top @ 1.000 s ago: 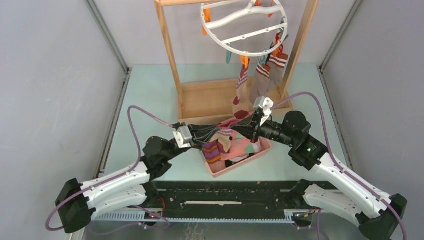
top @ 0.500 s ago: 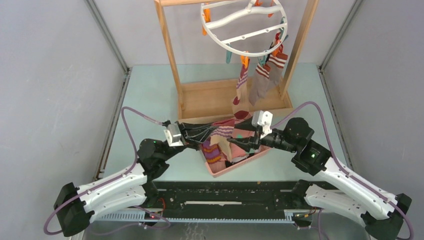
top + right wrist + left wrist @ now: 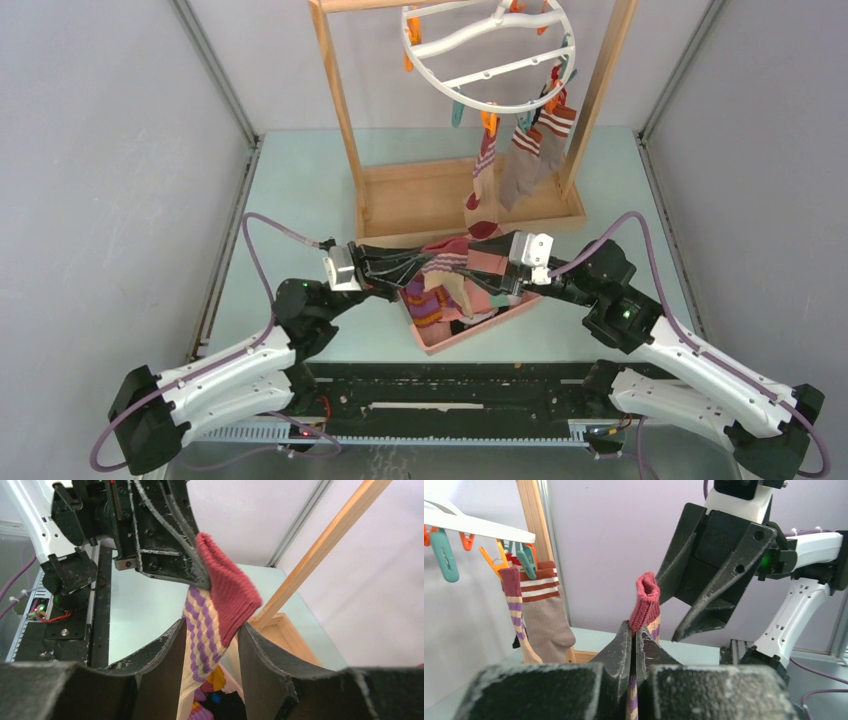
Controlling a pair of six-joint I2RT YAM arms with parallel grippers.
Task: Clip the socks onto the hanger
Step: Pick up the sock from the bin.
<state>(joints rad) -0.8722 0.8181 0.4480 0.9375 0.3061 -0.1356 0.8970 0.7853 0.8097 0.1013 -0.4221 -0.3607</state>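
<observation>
Right wrist shows right gripper [image 3: 211, 626], newly parted, straddling the striped sock [image 3: 227, 592] that left gripper [image 3: 631, 632] clamps.

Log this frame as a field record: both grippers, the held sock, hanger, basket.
left gripper: shut on striped sock, below its maroon cuff
right gripper: open, fingers either side of that cuff
hanger: three socks clipped at near-right rim
pink basket: more socks inside
stage: held sock not yet clipped
</observation>
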